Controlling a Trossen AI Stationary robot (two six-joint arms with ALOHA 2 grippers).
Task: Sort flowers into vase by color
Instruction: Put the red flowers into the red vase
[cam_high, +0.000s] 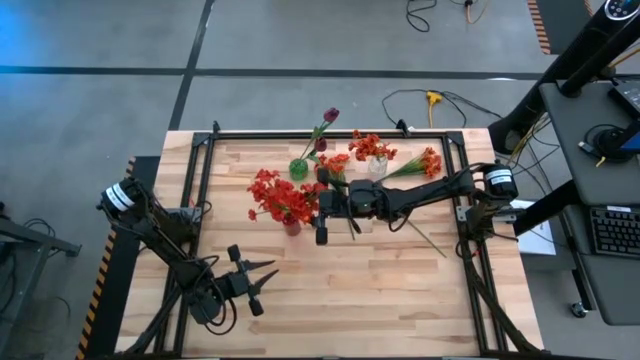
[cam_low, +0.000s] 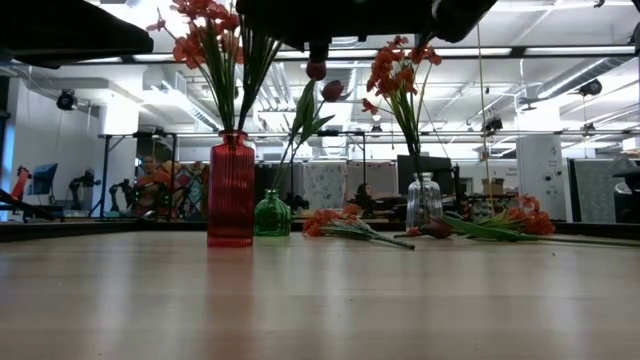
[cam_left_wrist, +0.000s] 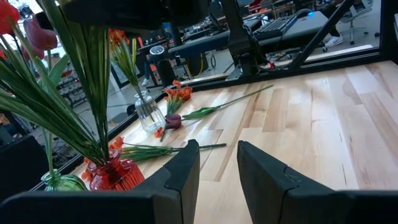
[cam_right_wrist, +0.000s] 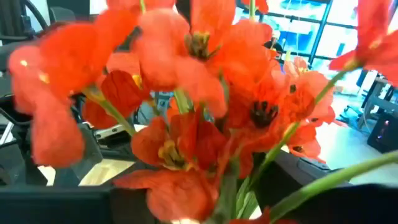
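Top-down view of a wooden table (cam_high: 340, 300) with two arms and three vases. The red vase (cam_low: 231, 188) stands toward the left of the group and holds a full bunch of red flowers (cam_high: 272, 195). Just behind it stands the green vase (cam_low: 271, 214), carrying two purple buds (cam_high: 331, 115) on long leaning stems. Well to the right stands the clear glass vase (cam_low: 424, 202), holding orange-red flowers (cam_low: 396, 68).

Three stems lie flat on the tabletop. One orange-red stem (cam_low: 345, 223) rests between the green and clear vases. A second orange-red stem (cam_high: 428, 162) lies near the right rail. A third purple bud (cam_left_wrist: 173, 121) lies beside the clear vase, its stem (cam_high: 425, 238) running out toward the table's right side.

The right gripper (cam_high: 322, 218) reaches in from the right rail to the middle of the table and hangs just beside the red bunch. The right wrist view is filled with red blooms at very close range, and a green stem crosses its lower corner. The fingers are partly open and do not grasp that stem.

The left gripper (cam_high: 262, 282) waits near the front left part of the table, well apart from all vases. Its two fingers (cam_left_wrist: 181, 169) stand parted with bare tabletop between them and hold nothing.
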